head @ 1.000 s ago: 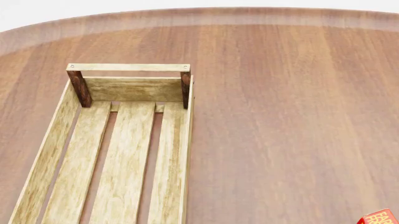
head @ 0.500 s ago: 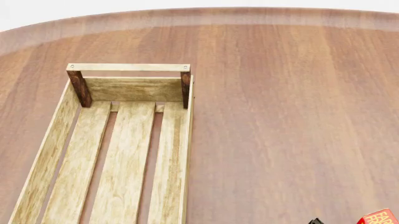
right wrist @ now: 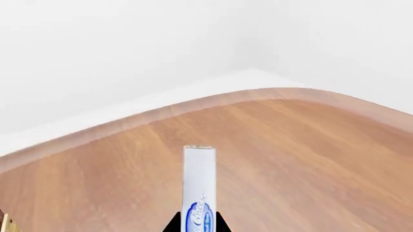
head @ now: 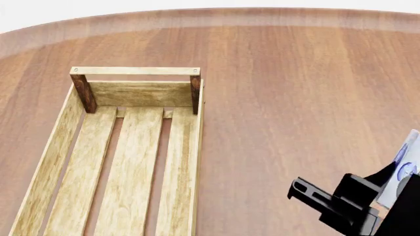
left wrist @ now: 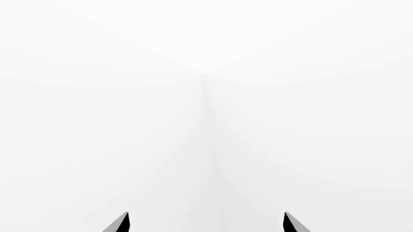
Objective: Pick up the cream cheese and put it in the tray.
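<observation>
Here, in my head view, the right gripper (head: 394, 189) enters at the lower right corner, its black body raised above the table (head: 295, 98). It is clamped on the cream cheese (head: 405, 164), whose white and pale-blue face shows at the right edge, lifted clear of the wood. My right wrist view shows the same box (right wrist: 199, 186) edge-on, standing narrow between the two dark fingertips (right wrist: 173, 224), one on each side, with its blue logo near the bottom edge and the round table rim beyond.

The tray (head: 56, 147) lies at the left of my head view, well apart from the box, its slatted floor bare, a dark corner post (head: 84, 92) at each far corner.

My left gripper (left wrist: 206, 223) faces blank white; only two dark tips show, set well apart, holding nothing.
</observation>
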Controlling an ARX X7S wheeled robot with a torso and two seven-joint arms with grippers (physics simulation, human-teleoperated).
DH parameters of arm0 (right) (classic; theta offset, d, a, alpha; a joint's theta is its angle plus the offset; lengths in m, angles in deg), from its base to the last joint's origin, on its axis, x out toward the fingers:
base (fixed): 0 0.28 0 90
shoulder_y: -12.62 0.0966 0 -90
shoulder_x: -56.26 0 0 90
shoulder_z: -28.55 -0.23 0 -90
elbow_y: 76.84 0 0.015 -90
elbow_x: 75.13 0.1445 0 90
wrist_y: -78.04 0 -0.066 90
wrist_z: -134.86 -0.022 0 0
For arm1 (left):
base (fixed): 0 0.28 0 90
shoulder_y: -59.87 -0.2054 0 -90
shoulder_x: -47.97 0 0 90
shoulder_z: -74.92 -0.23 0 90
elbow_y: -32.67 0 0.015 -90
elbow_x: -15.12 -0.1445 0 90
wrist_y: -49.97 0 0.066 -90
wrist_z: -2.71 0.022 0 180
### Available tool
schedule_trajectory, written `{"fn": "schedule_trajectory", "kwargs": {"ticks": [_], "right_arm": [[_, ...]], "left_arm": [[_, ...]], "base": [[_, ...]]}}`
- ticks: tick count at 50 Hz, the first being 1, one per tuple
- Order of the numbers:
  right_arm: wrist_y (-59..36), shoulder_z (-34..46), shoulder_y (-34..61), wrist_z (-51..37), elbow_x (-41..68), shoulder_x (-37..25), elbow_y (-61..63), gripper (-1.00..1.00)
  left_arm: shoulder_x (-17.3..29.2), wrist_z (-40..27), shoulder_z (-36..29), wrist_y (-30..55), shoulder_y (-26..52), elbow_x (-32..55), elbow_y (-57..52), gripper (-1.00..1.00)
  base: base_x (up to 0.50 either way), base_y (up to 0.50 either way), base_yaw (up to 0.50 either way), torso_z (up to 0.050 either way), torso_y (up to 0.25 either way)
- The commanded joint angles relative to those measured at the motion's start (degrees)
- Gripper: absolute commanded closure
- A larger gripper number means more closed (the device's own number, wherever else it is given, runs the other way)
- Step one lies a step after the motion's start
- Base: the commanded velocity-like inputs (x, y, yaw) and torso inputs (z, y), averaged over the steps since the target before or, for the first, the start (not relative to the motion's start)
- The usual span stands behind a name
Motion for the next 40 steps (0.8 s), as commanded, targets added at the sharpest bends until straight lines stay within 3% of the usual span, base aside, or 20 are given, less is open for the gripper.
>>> {"fn": "schedule_trajectory", "kwargs": {"ticks": [1, 6, 13, 16, 18, 26, 40], "right_arm": [[-0.61, 7.69, 6.65, 9.31, -7.98, -0.63, -4.57, 1.00], [-0.60, 10.88, 9.38, 14.30, -7.14, -0.66, -8.77, 1.00], [7.81, 19.93, 11.65, 26.36, -17.40, -3.03, -12.15, 1.00], [6.31, 24.24, 14.28, 26.75, -20.11, -4.47, -12.54, 1.00], [4.20, 22.26, 14.90, 26.22, -16.14, -2.75, -15.00, 1.00], [9.47, 26.22, 16.52, 31.85, -20.49, -1.78, -22.08, 1.00], [2.67, 35.60, 30.51, 38.29, -19.89, 0.74, -30.86, 1.00]], "left_arm": [[0.00, 0.14, -0.16, 0.35, 0.22, -0.20, 0.00, -1.00], [0.00, 0.18, -0.03, 0.43, 0.25, -0.10, 0.00, -1.00], [0.00, 0.11, 0.97, -0.03, 0.10, 0.59, 0.00, -1.00], [0.00, 0.13, 0.71, 0.09, 0.14, 0.39, 0.00, -1.00], [0.00, 0.16, 0.60, 0.12, 0.16, 0.34, 0.00, -1.00], [0.00, 0.15, 0.96, 0.03, 0.15, 0.47, 0.00, -1.00], [0.00, 0.07, 1.15, -0.19, 0.06, 0.64, 0.00, -1.00]], "base": [[0.00, 0.00, 0.00, 0.000, 0.000], [0.00, 0.00, 0.00, 0.000, 0.000], [0.00, 0.00, 0.00, 0.000, 0.000], [0.00, 0.00, 0.00, 0.000, 0.003], [0.00, 0.00, 0.00, 0.000, 0.000], [0.00, 0.00, 0.00, 0.000, 0.000], [0.00, 0.00, 0.00, 0.000, 0.001]]}}
